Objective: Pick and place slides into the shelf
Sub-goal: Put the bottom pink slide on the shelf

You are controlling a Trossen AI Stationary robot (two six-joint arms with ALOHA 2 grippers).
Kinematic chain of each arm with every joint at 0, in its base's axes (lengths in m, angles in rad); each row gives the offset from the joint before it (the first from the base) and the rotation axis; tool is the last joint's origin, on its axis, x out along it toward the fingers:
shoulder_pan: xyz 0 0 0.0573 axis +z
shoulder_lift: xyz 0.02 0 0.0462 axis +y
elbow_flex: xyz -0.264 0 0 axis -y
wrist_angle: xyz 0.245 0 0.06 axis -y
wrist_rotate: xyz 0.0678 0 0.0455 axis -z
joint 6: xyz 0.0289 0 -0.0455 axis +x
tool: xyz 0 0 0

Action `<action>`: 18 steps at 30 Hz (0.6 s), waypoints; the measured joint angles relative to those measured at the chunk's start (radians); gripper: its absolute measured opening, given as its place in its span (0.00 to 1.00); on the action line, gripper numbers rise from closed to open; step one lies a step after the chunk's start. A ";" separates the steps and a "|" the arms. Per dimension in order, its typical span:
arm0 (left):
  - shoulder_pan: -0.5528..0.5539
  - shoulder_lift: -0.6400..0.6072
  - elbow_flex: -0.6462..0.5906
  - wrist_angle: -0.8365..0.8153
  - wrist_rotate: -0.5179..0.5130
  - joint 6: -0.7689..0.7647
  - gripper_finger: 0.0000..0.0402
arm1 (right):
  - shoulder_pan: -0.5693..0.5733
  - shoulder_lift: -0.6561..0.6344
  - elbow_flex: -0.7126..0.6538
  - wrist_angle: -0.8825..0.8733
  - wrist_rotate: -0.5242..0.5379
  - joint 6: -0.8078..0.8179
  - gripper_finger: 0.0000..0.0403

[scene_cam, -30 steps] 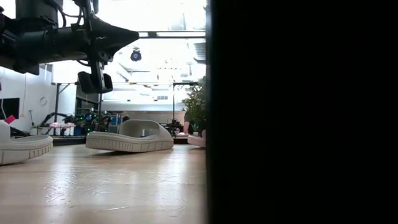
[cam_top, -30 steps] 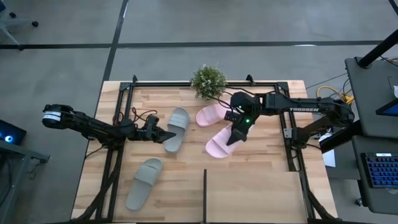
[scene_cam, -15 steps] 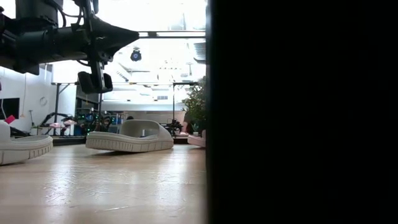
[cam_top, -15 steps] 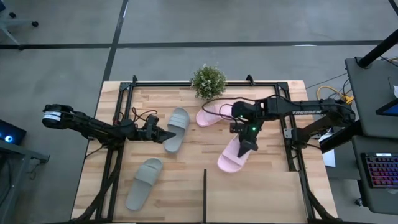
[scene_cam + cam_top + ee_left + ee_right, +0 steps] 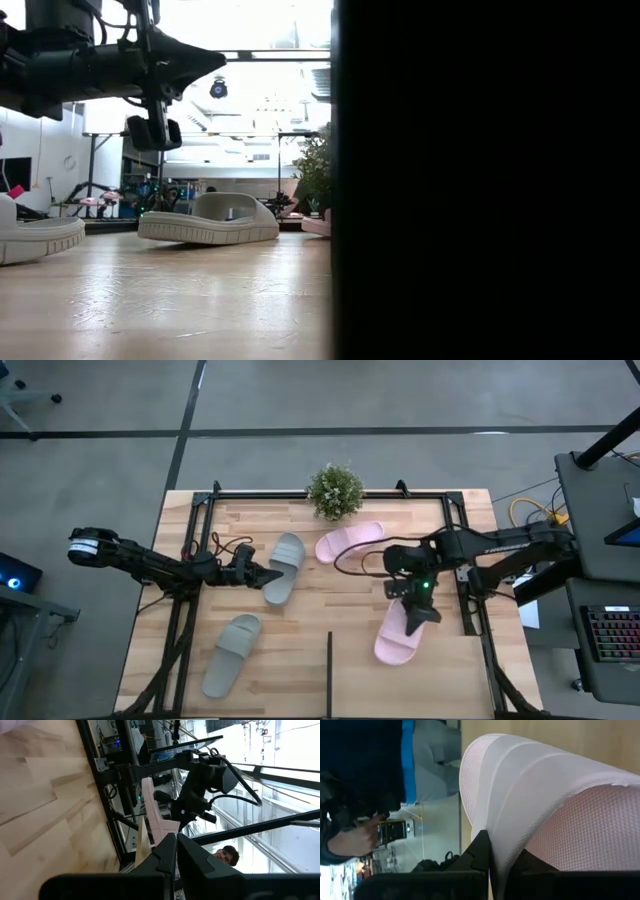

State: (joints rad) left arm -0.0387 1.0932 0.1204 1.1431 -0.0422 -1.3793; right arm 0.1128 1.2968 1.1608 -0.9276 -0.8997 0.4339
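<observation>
My right gripper (image 5: 417,611) is shut on a pale pink slide (image 5: 397,639), which hangs over the far edge of the shelf (image 5: 440,685), a pale panel with a black strip (image 5: 330,670) along its left side. The other pink slide (image 5: 348,542) lies sole down near the far edge. One grey-green slide (image 5: 285,567) lies at the table's middle left and another (image 5: 232,652) at the near left. My left gripper (image 5: 272,575) is shut and hovers level beside the middle grey-green slide, well above the tabletop in the low view (image 5: 212,62). My right gripper pinches the pink slide's sole by its edge between its two fingers, at the slide's far end. The fingers slant down from the table's far right. The slide hangs tilted below them, clear of the table (image 5: 152,817).
A small potted plant (image 5: 335,490) stands at the far edge. Black frame rails (image 5: 468,575) run along the table's left, right and far sides. In the low view the shelf's black strip (image 5: 480,180) blocks the right half. A person (image 5: 365,795) shows beyond the table.
My right gripper has carried the pink slide from the table's middle toward the near right, up to the shelf's far edge. Meanwhile the slide has turned, so that its free end now points toward the near edge.
</observation>
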 joint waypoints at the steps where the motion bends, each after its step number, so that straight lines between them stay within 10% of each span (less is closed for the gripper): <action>1: 0.000 0.000 0.000 0.000 0.000 0.000 0.00 | 0.008 -0.008 0.000 -0.004 0.000 0.002 0.02; 18: 0.000 0.000 0.000 0.000 0.000 0.000 0.00 | 0.145 -0.085 -0.008 -0.012 0.010 0.011 0.02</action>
State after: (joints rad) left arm -0.0387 1.0931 0.1204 1.1435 -0.0425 -1.3796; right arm 0.2574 1.2114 1.1525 -0.9395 -0.8894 0.4445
